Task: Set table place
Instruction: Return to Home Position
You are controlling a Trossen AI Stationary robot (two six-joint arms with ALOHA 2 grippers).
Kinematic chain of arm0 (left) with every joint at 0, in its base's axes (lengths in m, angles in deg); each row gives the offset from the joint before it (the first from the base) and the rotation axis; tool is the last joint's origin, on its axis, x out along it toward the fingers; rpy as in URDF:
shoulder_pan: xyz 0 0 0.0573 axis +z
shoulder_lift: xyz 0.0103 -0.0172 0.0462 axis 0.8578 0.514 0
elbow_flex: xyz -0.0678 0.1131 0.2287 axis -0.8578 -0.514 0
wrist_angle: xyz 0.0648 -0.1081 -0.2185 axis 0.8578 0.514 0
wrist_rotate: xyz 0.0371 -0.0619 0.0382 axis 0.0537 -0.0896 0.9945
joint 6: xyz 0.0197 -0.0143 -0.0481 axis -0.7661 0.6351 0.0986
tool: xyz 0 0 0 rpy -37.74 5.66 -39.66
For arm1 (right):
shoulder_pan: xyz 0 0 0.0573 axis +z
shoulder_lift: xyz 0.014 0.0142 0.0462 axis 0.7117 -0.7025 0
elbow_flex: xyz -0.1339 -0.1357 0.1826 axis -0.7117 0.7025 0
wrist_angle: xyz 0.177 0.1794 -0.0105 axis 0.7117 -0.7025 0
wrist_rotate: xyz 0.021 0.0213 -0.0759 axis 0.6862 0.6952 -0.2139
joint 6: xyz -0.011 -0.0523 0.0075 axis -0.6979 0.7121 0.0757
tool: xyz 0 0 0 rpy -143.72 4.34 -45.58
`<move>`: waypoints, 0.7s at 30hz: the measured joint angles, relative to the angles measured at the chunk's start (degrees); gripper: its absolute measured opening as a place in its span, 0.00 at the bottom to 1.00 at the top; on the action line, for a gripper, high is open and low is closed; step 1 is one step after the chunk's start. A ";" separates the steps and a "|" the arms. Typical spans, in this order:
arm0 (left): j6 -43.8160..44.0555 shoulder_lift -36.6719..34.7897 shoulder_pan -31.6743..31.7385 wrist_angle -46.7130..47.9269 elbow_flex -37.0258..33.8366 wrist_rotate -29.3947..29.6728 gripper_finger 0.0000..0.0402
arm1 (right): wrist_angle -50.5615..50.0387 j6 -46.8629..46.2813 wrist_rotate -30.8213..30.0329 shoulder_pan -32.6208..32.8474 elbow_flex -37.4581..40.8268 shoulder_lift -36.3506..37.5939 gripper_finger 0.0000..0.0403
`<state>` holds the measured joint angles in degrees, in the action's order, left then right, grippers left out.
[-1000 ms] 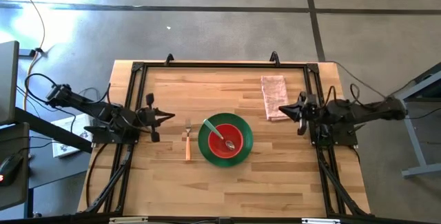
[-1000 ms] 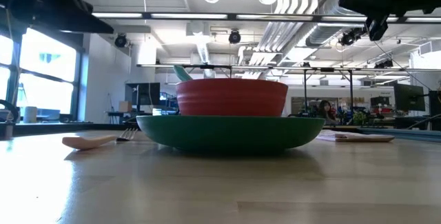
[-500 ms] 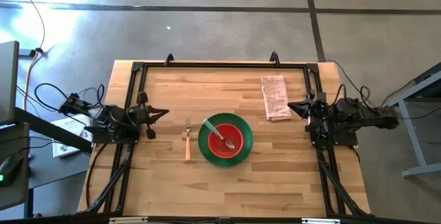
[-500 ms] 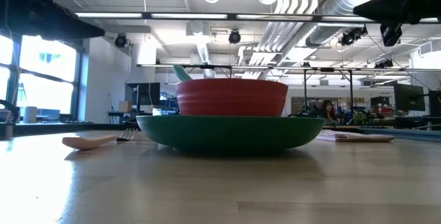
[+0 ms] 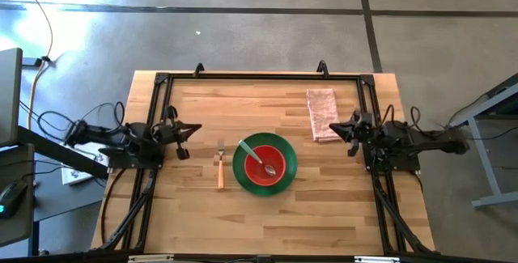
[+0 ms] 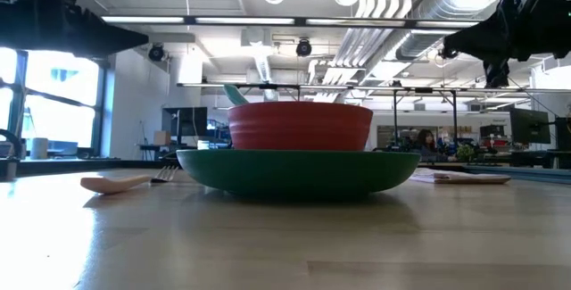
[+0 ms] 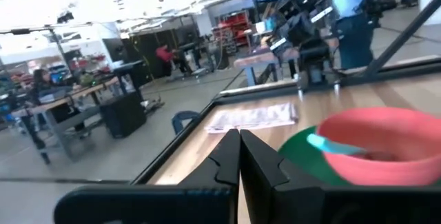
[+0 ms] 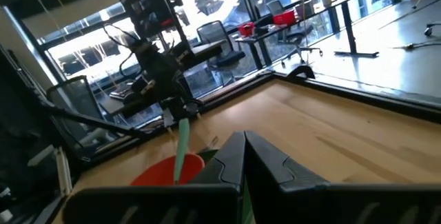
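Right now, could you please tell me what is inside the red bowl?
A pale blue spoon lies in the bowl, its handle reaching the rim. The bowl's floor beneath it is bare.

Red bowl [image 5: 252,172], green plate [image 5: 238,166], teal spoon [image 5: 260,160], orange fork [image 5: 220,176], pink cloth [image 5: 322,114].

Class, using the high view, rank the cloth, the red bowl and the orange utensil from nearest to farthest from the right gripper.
1. Cloth, right beside the right gripper.
2. Red bowl, on the green plate, mid-table.
3. Orange utensil, left of the plate.
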<state>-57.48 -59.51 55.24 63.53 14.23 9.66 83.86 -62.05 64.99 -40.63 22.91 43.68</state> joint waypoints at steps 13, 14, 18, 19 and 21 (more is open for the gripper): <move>-1.33 -0.05 14.64 1.89 0.04 -18.92 0.00 | -23.09 -2.49 5.76 -4.84 -9.17 0.00 0.00; -1.35 -0.04 15.07 1.89 0.04 -19.31 0.00 | -23.01 -2.34 5.46 -4.84 -8.73 0.00 0.00; -1.34 -0.04 15.97 2.07 0.04 -20.52 0.00 | -22.55 -1.80 4.06 -4.84 -6.50 0.00 0.00; -1.32 -0.04 15.88 2.11 0.04 -20.61 0.00 | -21.34 -1.50 3.93 -4.86 -5.72 0.00 0.00; -1.32 -0.04 15.81 2.11 0.04 -20.62 0.00 | -16.76 0.06 3.45 -4.86 -3.70 0.00 0.00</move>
<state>-58.80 -59.54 71.06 65.64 14.27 -10.96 67.10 -61.99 68.44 -45.50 19.22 43.68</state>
